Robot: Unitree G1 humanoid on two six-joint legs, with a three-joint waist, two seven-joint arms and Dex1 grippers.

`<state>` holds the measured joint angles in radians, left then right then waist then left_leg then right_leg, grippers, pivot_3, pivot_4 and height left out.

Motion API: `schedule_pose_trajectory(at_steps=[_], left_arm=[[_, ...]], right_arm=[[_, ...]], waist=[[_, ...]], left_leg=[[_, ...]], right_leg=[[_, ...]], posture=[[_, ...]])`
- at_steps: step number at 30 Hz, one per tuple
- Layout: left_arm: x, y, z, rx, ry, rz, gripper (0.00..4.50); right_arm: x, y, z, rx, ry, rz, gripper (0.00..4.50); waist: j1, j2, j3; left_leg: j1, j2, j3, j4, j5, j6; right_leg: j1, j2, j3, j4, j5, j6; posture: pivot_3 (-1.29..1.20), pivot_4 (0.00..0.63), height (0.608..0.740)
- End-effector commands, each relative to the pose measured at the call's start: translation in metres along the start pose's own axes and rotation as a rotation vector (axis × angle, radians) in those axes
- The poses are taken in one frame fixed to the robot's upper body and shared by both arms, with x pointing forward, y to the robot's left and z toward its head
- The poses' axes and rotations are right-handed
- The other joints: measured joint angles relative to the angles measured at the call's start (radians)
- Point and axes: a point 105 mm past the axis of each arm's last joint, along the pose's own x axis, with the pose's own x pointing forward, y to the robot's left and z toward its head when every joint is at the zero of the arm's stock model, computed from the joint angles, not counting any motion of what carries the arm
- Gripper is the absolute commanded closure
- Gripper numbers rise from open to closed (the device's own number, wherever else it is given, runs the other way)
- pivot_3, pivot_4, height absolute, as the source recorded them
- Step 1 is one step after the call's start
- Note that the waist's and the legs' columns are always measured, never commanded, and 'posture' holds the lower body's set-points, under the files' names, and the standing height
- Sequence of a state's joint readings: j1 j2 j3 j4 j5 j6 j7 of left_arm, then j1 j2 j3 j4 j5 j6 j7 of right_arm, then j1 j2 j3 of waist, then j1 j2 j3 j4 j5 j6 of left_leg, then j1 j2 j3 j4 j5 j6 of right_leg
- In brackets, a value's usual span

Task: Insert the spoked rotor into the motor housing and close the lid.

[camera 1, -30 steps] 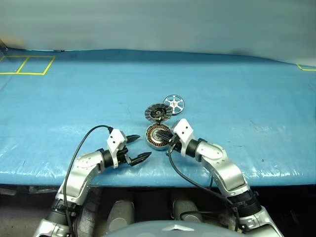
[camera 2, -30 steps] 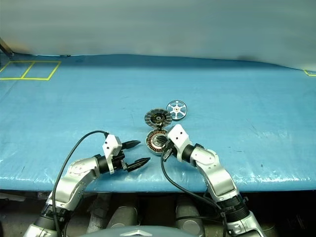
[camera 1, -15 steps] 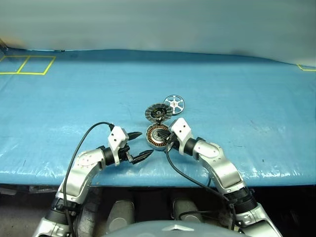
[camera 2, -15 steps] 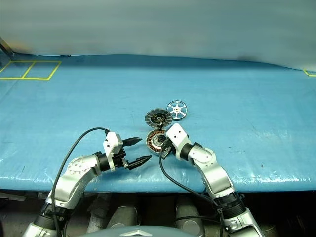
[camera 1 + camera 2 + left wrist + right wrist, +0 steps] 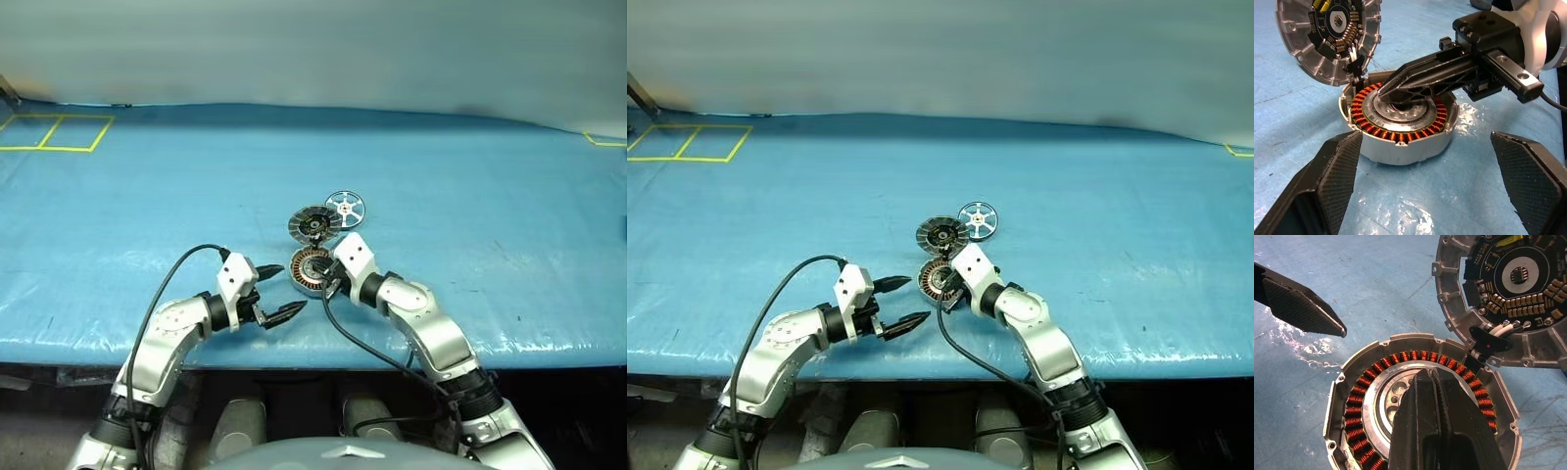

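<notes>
Head views: on the blue table (image 5: 470, 186) the housing (image 5: 310, 269) stands open, its lid (image 5: 313, 222) tilted up just behind it and the rotor (image 5: 345, 206) lying beyond the lid, outside the housing; the right gripper (image 5: 331, 281) reaches into the housing from its right, the left gripper (image 5: 284, 291) hangs near its left. Left wrist view: housing (image 5: 1400, 128) holds copper windings around a silver hub, the right gripper (image 5: 1385, 91) clenched on nothing, tips at that hub, while the left fingers (image 5: 1332, 169) stand released, wide apart, either side of the housing and clear of it. Right wrist view: adds the lid's (image 5: 1508, 298) circuit board and wires to the housing, with one left fingertip (image 5: 1308, 311) just beside the housing rim (image 5: 1400, 340).
</notes>
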<state>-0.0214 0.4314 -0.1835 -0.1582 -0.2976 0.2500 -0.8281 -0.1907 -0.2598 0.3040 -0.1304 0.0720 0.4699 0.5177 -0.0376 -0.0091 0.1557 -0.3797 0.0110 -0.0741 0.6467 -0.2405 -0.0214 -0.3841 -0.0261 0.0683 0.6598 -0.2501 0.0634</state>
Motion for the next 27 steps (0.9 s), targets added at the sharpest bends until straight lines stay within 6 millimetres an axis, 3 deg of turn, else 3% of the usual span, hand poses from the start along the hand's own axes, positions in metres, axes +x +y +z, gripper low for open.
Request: schedule_pose_trajectory(at_steps=[1,7,18,22,25,27], left_arm=[[0.001,0.001,0.004,0.02,-0.03,0.006,0.0],[-0.001,0.007,-0.001,0.02,-0.031,0.015,0.0],[-0.002,0.008,-0.002,0.025,-0.033,0.018,0.0],[-0.002,0.007,-0.003,0.026,-0.032,0.016,0.0],[-0.001,0.007,-0.003,0.024,-0.033,0.017,0.0],[-0.001,0.006,-0.003,0.023,-0.032,0.016,0.0]], right_arm=[[-0.007,0.006,-0.048,0.124,0.192,0.01,4.45],[-0.01,-0.005,-0.065,0.167,0.294,-0.069,4.45],[-0.01,0.001,-0.078,0.233,0.409,-0.102,4.45],[-0.007,0.006,-0.054,0.244,0.268,-0.06,4.45],[-0.006,0.007,-0.012,0.293,0.011,-0.034,4.45],[-0.007,0.004,-0.008,0.303,-0.006,-0.058,4.45]], waist=[[0.0,0.0,0.0],[0.0,-0.002,-0.005],[0.001,-0.004,-0.017],[0.002,-0.004,-0.018],[0.001,-0.004,-0.015],[-0.001,-0.002,-0.014]], left_leg=[[0.001,0.0,0.0,0.0,0.0,0.0],[0.002,0.0,0.0,-0.001,0.0,0.0],[0.005,0.0,-0.001,-0.001,0.0,-0.001],[0.004,0.001,-0.002,-0.001,-0.001,-0.001],[0.003,0.0,-0.003,-0.002,-0.001,-0.001],[-0.003,0.0,-0.001,-0.004,-0.001,-0.001]], right_leg=[[0.001,0.0,0.0,0.0,0.0,0.0],[0.001,0.0,0.0,0.0,-0.001,-0.001],[0.0,-0.002,-0.001,-0.002,-0.001,-0.001],[0.0,-0.002,-0.001,-0.002,-0.001,-0.001],[-0.002,-0.003,-0.001,-0.003,-0.002,-0.001],[-0.007,-0.002,-0.001,-0.003,-0.002,-0.001]], posture=[[0.0,0.15,0.74],[0.0,0.15,0.74],[0.0,0.15,0.74],[0.0,0.15,0.74],[0.0,0.15,0.74],[0.0,0.15,0.74]])
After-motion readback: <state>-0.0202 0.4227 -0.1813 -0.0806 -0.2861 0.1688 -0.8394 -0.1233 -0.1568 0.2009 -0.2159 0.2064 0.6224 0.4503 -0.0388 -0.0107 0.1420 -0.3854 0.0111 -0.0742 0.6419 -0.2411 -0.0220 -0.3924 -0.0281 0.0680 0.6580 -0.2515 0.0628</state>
